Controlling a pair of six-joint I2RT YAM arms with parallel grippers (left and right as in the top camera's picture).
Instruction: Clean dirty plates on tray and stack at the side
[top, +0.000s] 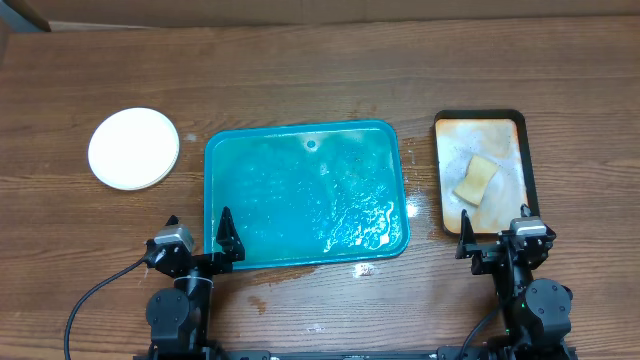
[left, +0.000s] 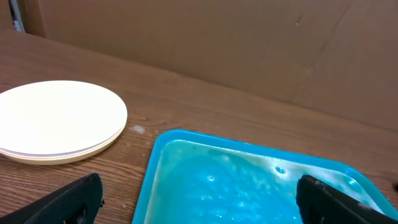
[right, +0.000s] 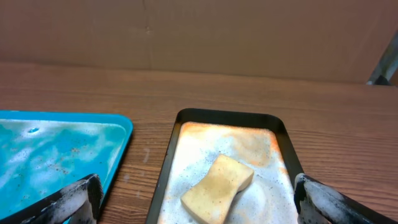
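Left of the tray (top: 300, 128), the plates (top: 133, 148) sit stacked (three, maybe?), nearest the left hand (top: 200, 238), wide open like the right hand (top: 495, 236).

Table (top: 300, 80): we record mid-brown with darker wood grain. Tray (top: 270, 190): teal-blue and glossy, mottled with pale foam streaks that are densest toward its 4 o'clock corner; we also see fine brownish specks. Plates (top: 134, 148), at 9 o'clock from the tray: white on top, with a pale yellowish edge lower down. Narrow tray (top: 465, 140), at 3 o'clock: black rim, whitish floor, rust-orange staining toward its 12 o'clock end. Sponge (top: 476, 180): pale yellow. Backdrop (right: 199, 31): plain tan cardboard.
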